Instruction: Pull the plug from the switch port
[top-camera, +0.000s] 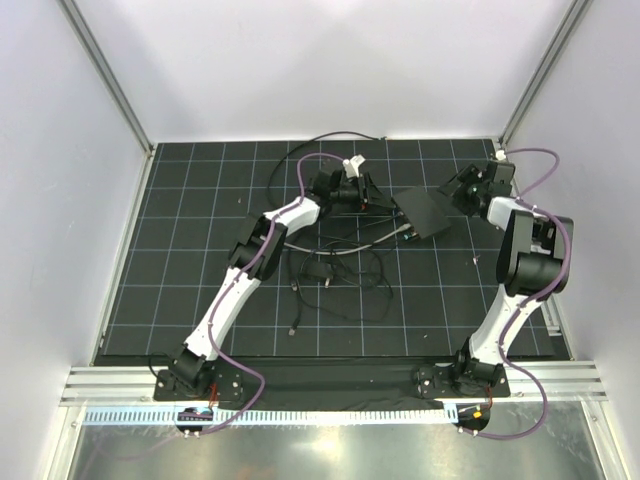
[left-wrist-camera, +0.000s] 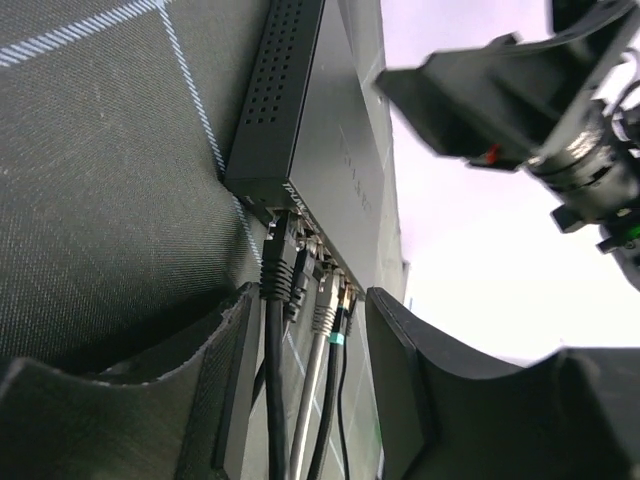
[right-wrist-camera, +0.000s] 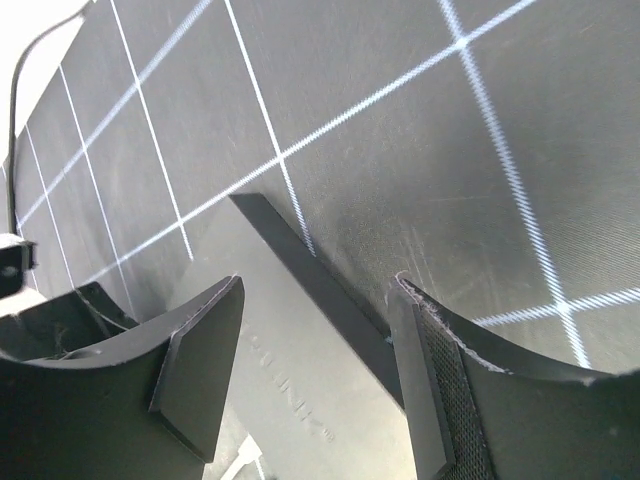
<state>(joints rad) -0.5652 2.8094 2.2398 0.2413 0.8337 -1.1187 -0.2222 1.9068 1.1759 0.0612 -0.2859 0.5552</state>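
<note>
The flat black switch box (top-camera: 425, 212) lies on the gridded mat right of centre. In the left wrist view its port edge (left-wrist-camera: 310, 235) faces me, with several plugs seated: a black-booted plug (left-wrist-camera: 278, 265), a grey plug (left-wrist-camera: 324, 300) and one with a teal band (left-wrist-camera: 341, 322). My left gripper (left-wrist-camera: 315, 375) is open just short of that edge. The cables run down between its fingers (left-wrist-camera: 235, 380), and the black one passes close to the left pad. My right gripper (right-wrist-camera: 315, 370) is open over the box's opposite side (right-wrist-camera: 330, 290), one finger above the top face and the other past the edge.
Loose black cables (top-camera: 335, 270) and a small black block (top-camera: 318, 272) lie on the mat in front of the switch. Another cable (top-camera: 330, 140) loops along the back. White walls with aluminium posts close in the mat on three sides.
</note>
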